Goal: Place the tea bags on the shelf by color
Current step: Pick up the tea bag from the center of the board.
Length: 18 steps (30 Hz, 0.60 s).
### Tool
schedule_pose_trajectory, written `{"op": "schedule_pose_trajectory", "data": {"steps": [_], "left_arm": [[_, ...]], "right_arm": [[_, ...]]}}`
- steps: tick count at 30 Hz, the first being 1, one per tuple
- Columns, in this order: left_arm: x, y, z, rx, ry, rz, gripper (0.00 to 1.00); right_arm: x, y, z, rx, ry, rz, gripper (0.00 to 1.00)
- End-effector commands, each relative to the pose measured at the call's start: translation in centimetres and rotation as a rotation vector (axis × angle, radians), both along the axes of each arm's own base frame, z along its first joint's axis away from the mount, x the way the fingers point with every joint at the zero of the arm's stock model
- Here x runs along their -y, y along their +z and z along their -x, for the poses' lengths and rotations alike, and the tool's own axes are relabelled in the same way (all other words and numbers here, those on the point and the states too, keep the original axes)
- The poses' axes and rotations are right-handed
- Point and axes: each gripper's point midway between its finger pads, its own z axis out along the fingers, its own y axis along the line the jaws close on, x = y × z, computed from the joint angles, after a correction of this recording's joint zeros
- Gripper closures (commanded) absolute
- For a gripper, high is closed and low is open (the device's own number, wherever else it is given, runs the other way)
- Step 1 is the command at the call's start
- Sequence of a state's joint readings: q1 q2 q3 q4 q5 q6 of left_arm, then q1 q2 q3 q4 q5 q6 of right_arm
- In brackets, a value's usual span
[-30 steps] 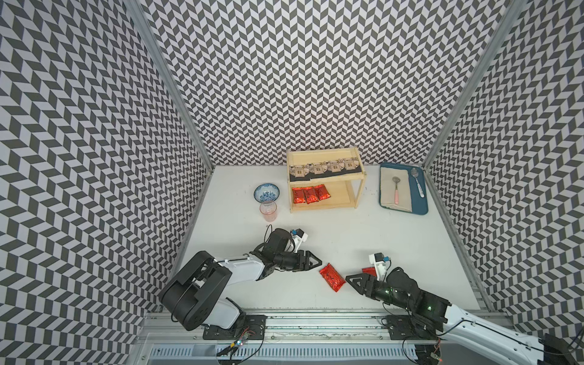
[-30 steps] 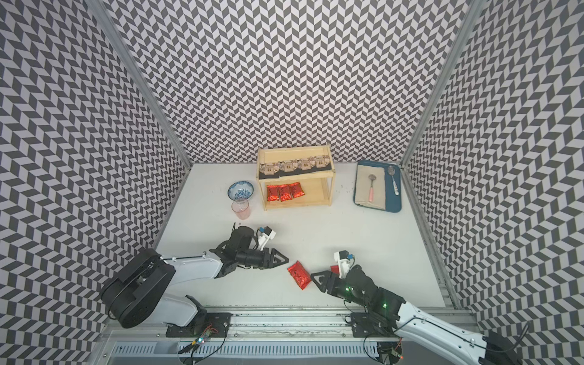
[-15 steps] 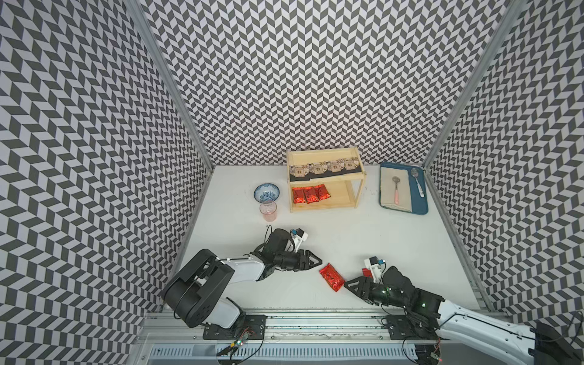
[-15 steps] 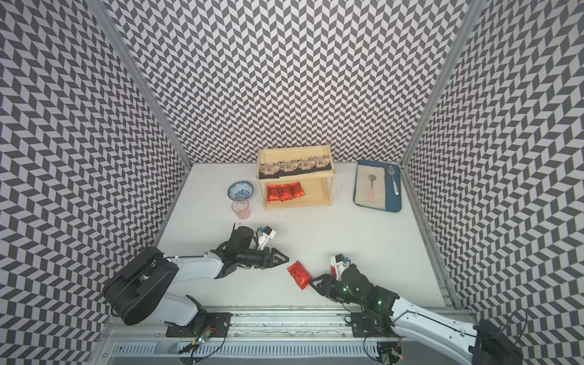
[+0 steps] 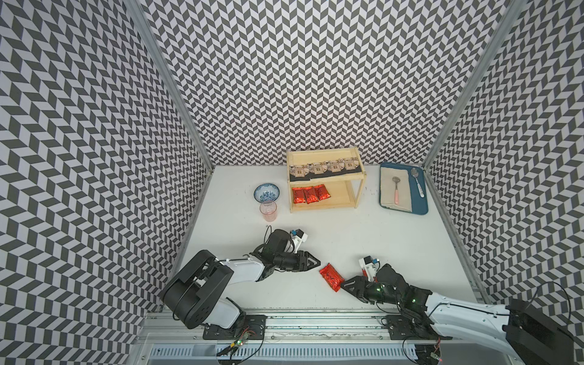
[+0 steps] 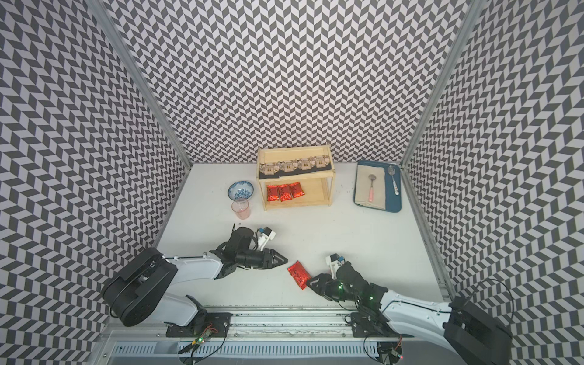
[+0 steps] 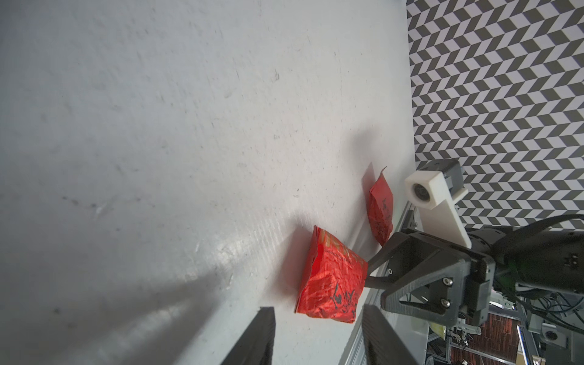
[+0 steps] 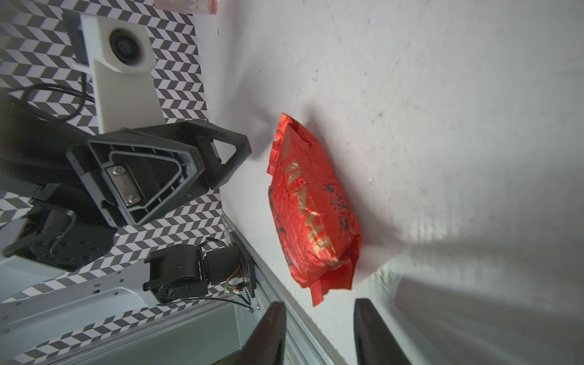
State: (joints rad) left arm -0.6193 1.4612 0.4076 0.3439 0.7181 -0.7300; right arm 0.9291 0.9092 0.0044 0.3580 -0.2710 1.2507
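Here the red tea bag (image 5: 331, 277) lies flat on the table (image 5: 379, 240), well apart from the shelf (image 5: 343, 197), between my left gripper (image 5: 318, 263) and right gripper (image 5: 343, 282), both with jaws part-open and empty. Risk as I judge it: both tips meet at one bag and collide, or the narrow jaws nudge the slick foil away. A second red bag (image 7: 380, 211) by the right gripper may get swept aside.

Five red foil tea bags (image 5: 310, 194) and four black tea bags (image 5: 317, 168). One wooden shelf (image 5: 322, 209), one blue tray (image 5: 419, 202), one cloth (image 5: 387, 197), two spoons (image 5: 396, 191), one bowl (image 5: 266, 192), one pink glass (image 5: 268, 211).
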Motion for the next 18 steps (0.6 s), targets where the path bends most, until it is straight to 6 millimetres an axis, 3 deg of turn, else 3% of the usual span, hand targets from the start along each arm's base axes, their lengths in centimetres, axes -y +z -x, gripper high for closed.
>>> {"op": "schedule_pose_trajectory", "data": {"steps": [1, 18], "left_arm": [[-0.1, 0.2, 0.1, 0.026, -0.006, 0.0, 0.51], [-0.6, 0.0, 0.1, 0.03, 0.015, -0.012, 0.58]], "right_arm": [[-0.7, 1.5, -0.8, 0.051, 0.001, -0.06, 0.65], [-2.2, 1.6, -2.3, 0.071, 0.062, -0.057, 0.79]]}}
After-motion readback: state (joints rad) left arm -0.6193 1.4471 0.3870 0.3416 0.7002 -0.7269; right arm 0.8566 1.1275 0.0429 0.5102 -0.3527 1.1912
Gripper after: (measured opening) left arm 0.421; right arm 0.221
